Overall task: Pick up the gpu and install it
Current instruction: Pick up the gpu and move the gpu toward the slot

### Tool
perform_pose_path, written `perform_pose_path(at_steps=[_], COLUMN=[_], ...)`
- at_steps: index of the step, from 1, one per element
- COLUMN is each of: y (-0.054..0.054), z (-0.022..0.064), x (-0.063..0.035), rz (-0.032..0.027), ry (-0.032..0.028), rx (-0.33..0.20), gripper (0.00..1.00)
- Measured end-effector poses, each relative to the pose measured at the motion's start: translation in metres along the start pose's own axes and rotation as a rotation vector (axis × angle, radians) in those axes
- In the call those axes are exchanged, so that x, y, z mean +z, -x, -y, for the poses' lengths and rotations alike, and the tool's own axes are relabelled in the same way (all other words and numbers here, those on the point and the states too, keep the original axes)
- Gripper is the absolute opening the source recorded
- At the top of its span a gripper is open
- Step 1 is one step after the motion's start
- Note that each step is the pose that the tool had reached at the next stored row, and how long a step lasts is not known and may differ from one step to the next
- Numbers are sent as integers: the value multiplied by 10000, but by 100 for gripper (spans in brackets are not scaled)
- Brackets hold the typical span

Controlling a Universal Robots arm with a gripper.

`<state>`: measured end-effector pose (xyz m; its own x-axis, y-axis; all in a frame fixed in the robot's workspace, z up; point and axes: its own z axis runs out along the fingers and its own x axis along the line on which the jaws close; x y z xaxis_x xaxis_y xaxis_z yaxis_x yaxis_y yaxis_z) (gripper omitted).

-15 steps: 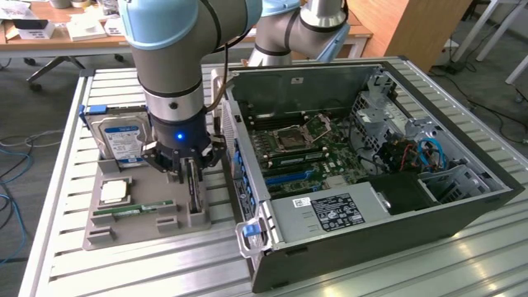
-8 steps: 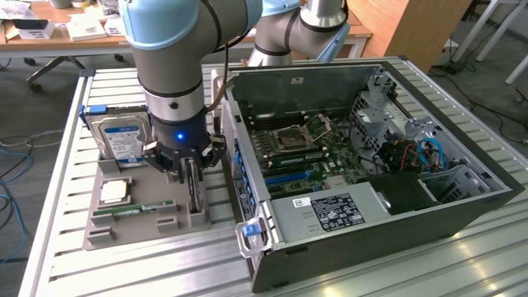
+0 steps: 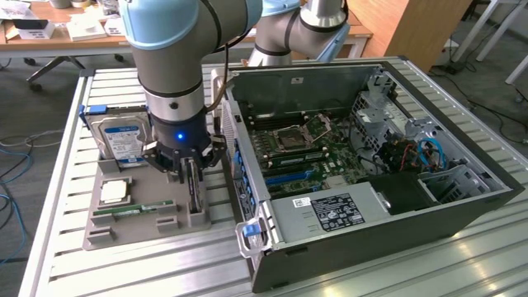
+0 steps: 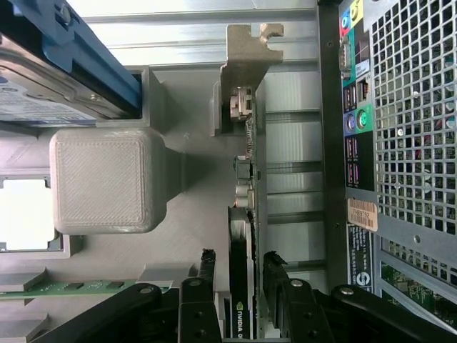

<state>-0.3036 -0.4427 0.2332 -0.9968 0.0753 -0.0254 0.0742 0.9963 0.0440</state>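
The gpu [image 3: 195, 189] stands on edge in a slot of the grey holder tray [image 3: 132, 234], just beside the open computer case [image 3: 462, 204]. My gripper [image 3: 192, 168] has come down over its upper edge from above. In the wrist view the two black fingers [image 4: 207, 275] sit on either side of the thin black card, the gpu [image 4: 240, 239], but do not yet press against its faces. Its metal bracket [image 4: 246, 64] points away from the gripper [image 4: 240, 275]. The card still sits in the tray slot.
A hard drive [image 3: 120, 137] with a blue-white label stands at the tray's back, with a CPU [image 3: 114, 190] and a green RAM stick [image 3: 132, 210] in front. The case lies open with its motherboard [image 3: 305, 154] exposed. Its rear port panel [image 4: 355, 114] is close to the card.
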Motion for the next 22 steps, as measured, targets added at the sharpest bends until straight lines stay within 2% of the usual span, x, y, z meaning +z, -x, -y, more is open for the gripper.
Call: perform_pose_path(at_steps=[22], y=[16], z=[-1], x=[1], rz=[1], ry=[0], rx=[2], gripper=[40])
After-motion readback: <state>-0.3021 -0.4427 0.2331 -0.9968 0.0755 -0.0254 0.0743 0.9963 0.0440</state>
